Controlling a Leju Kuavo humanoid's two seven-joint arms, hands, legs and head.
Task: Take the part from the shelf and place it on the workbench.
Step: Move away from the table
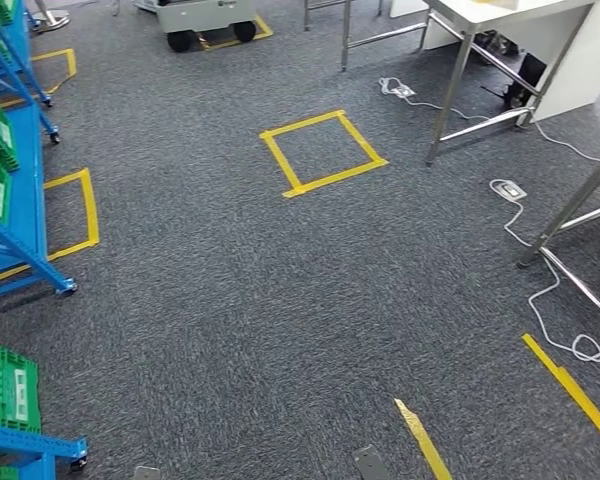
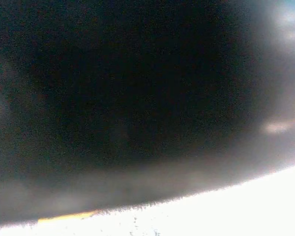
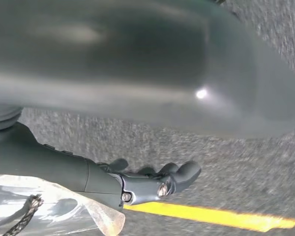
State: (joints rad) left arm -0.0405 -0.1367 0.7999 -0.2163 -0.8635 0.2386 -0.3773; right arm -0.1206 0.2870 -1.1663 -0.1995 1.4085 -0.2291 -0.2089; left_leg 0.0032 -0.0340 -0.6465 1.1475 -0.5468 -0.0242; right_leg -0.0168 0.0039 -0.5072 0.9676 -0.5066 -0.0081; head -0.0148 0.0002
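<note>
— Clear plastic, close against the right wrist camera: that looks like wrapping by my own arm, with a dark braided cord, not the part.

— Is it held?

— The right hand (image 3: 138,184) lies just beside the plastic with fingers pointing away from it, empty. The left hand's fingers I cannot tell.

— How far along?

— I judge the pick not yet done. Blue shelf (image 1: 25,210) with green bins (image 1: 6,385) stands on the left; the metal-legged workbench (image 1: 501,15) is far right, across grey carpet (image 1: 282,300). Reaching the shelf, picking, carrying over and placing remain.

Floor layout, head view.
Shelf racks (image 1: 14,200) placed at frame left, tables (image 1: 501,60) upper right, taped square (image 1: 323,152) between.
</note>
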